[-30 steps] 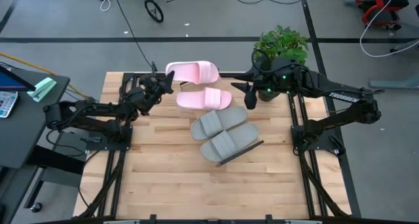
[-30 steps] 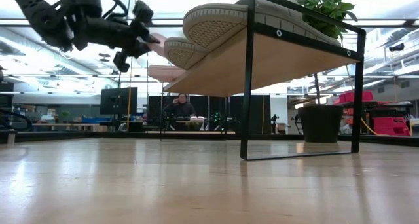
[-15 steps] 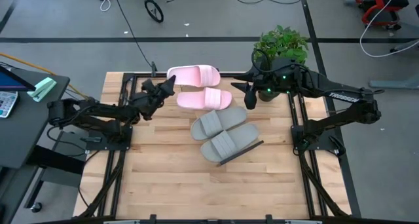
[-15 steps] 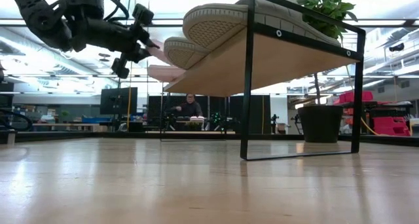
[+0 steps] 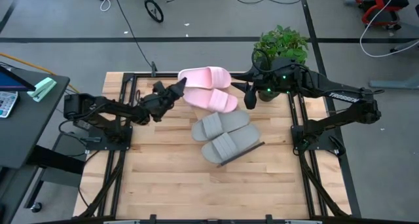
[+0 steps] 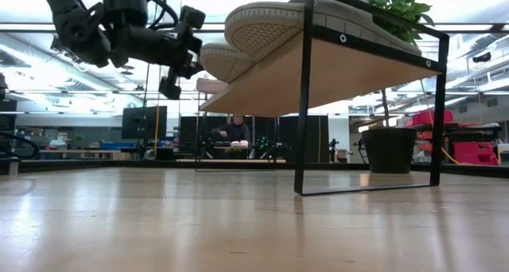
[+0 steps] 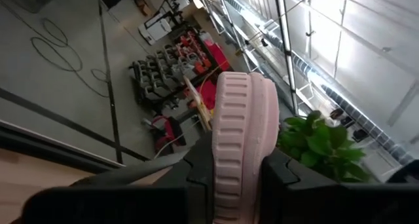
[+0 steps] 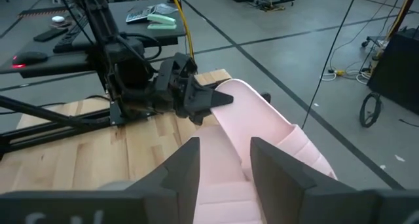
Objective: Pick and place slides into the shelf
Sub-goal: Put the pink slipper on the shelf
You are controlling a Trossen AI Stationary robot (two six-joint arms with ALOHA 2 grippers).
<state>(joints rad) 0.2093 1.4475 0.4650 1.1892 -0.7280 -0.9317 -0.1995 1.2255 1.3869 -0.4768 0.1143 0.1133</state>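
A: Start big. Where did the job stand?

B: The shelf (image 5: 252,147) sat mid-table, running from about five o'clock up to eleven o'clock, and the grey pair (image 5: 222,133) lay on it already. One pink slide (image 5: 219,101) lay at the grey pair's twelve o'clock. So I judged this the last placing: the second pink slide (image 5: 204,77) was clamped by its heel end in the left gripper (image 5: 175,91), up off the board and overlapping its partner.

A: And the right gripper (image 5: 249,97)?

B: At three o'clock of the pink slides, beside the plant (image 5: 281,47), fingers apart, holding nothing, the near pink slide just beyond them.

A: Next move?

B: My guess: carry the held slide on to the bare end of the board, set it flat beside its partner, then let go. It called for a level sole and clearance from the resting slide.

A: What couldn't you make out?

B: From above, whether the resting pink slide sat fully on the board. The table-level camera caught only soles (image 6: 262,25) and the board's underside. The left wrist camera showed mostly the pink sole (image 7: 239,145) between its fingers (image 7: 196,178).
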